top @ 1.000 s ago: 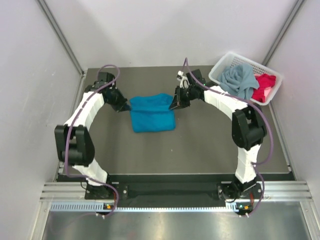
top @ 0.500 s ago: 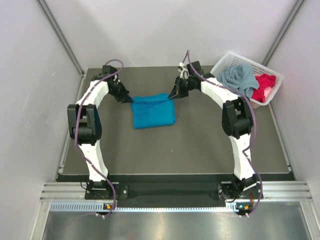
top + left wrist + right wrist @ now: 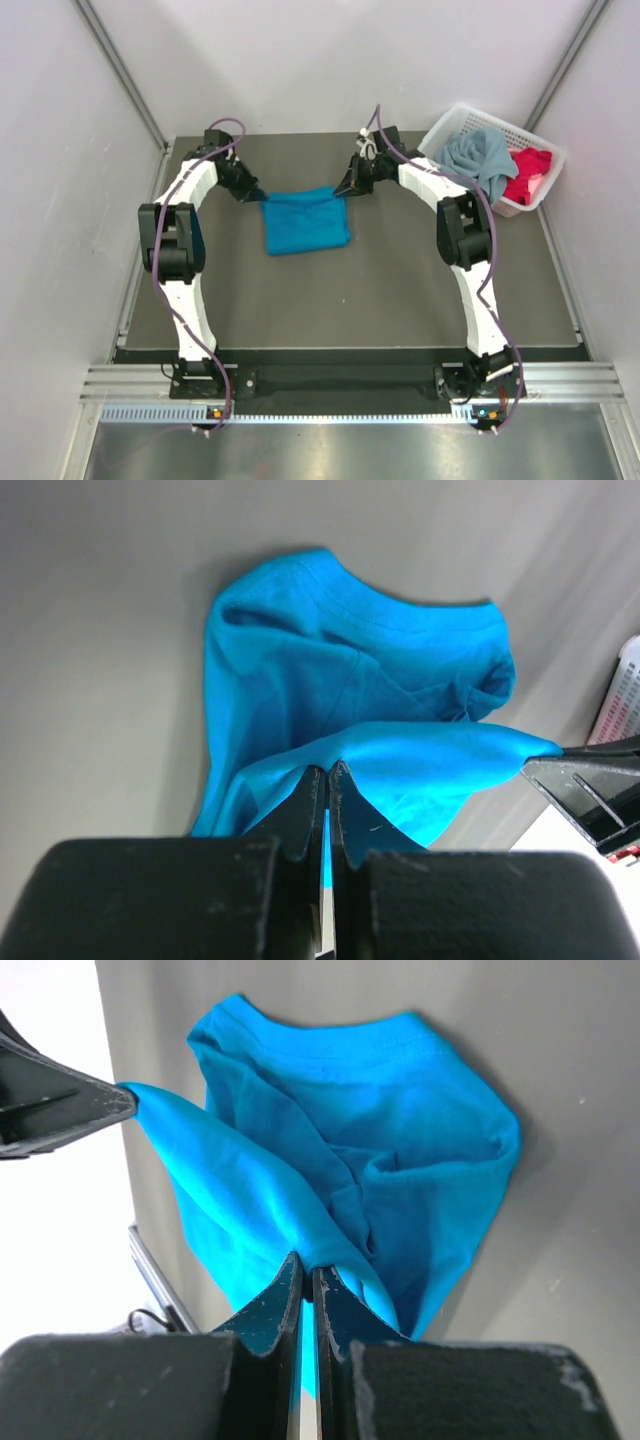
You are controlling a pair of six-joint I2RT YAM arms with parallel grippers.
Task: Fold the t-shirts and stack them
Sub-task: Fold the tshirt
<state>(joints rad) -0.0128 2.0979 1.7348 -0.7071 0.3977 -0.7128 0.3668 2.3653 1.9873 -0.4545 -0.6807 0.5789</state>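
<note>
A bright teal-blue t-shirt [image 3: 306, 221] lies folded on the dark table, far of centre. My left gripper [image 3: 259, 196] is shut on its far left corner, and my right gripper [image 3: 345, 192] is shut on its far right corner. The far edge runs taut between them. In the left wrist view the teal t-shirt [image 3: 350, 680] rises into my closed left gripper [image 3: 327, 771], with the other gripper's tip at the right edge. In the right wrist view the same t-shirt [image 3: 400, 1140] is pinched in my right gripper [image 3: 307, 1263]. A grey-blue t-shirt [image 3: 478, 160] and a red-pink t-shirt [image 3: 528, 173] lie crumpled in the basket.
The white lattice basket [image 3: 445, 132] stands at the far right corner of the table [image 3: 380, 290]. Grey walls close in the left, far and right sides. Both arms reach far out from their bases at the near edge.
Both grippers have carried the teal t-shirt's far edge further away from the bases, and the arms have stretched out. The cloth now lies flatter and slightly farther back.
</note>
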